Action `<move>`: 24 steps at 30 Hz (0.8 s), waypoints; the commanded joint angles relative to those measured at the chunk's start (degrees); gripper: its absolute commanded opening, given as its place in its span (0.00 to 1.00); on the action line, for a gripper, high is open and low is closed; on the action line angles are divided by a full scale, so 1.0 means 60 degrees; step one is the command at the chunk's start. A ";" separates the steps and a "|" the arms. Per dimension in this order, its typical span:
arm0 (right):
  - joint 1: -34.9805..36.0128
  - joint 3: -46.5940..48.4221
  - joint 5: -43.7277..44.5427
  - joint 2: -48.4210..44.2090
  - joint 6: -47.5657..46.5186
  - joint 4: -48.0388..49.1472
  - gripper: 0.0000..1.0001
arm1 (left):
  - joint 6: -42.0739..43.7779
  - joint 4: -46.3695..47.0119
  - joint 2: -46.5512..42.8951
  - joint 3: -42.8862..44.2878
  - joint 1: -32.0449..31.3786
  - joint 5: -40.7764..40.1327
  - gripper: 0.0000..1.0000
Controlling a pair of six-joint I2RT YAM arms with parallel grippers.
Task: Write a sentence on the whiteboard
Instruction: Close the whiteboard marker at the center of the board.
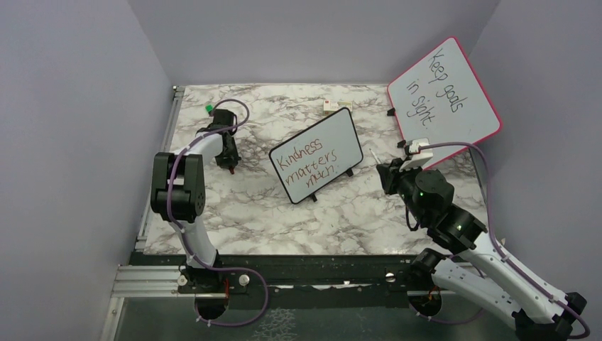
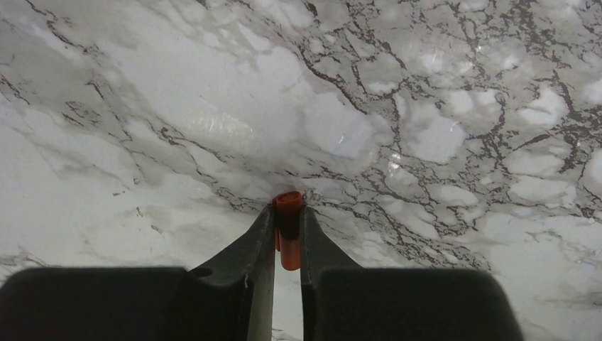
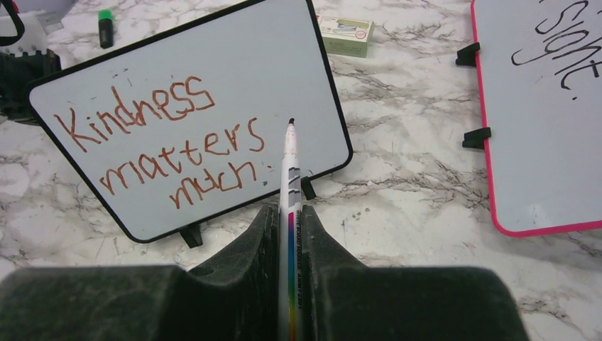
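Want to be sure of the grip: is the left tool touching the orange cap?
Touching. The left wrist view shows the orange cap pinched between the fingers of the left tool, no gap either side.

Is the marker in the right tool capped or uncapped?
Uncapped: the marker shows its bare dark tip, pointing toward the whiteboard.

The whiteboard (image 1: 316,155) stands mid-worktop (image 1: 248,220), the sentence (image 1: 307,162) on its face. A larger board (image 1: 444,92) stands at its 2 o'clock, a small box (image 1: 332,106) just behind at 12, a highlighter (image 1: 209,109) at 10. The left claw (image 1: 231,168), at 9 o'clock, pinches a cap (image 2: 287,202); the right claw (image 1: 384,171), at 4 o'clock, a marker (image 3: 289,153).
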 commanded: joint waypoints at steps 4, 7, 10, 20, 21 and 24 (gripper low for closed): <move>-0.0034 0.0117 -0.0817 0.0231 -0.0434 0.0406 0.01 | -0.0582 0.0057 -0.1885 -0.0458 0.0097 0.0749 0.00; -0.0045 0.0166 -0.1152 0.0451 -0.0562 0.0756 0.01 | -0.0999 0.0594 -0.2958 -0.0844 0.0100 0.1268 0.00; -0.0033 0.0176 -0.1562 0.0685 -0.0662 0.1210 0.01 | -0.1433 0.1294 -0.4160 -0.1379 0.0100 0.1877 0.00; -0.0008 0.0160 -0.2896 0.2004 -0.0800 0.3480 0.01 | -0.2886 0.3657 -0.6945 -0.2905 0.0052 0.3312 0.00; 0.0017 0.0151 -0.3015 0.2160 -0.0788 0.3726 0.01 | -0.3008 0.3847 -0.7105 -0.2968 0.0032 0.3477 0.00; 0.0240 -0.0158 -0.3148 0.2537 -0.0872 0.4835 0.01 | -0.3421 0.4503 -0.7474 -0.3112 -0.0203 0.3965 0.00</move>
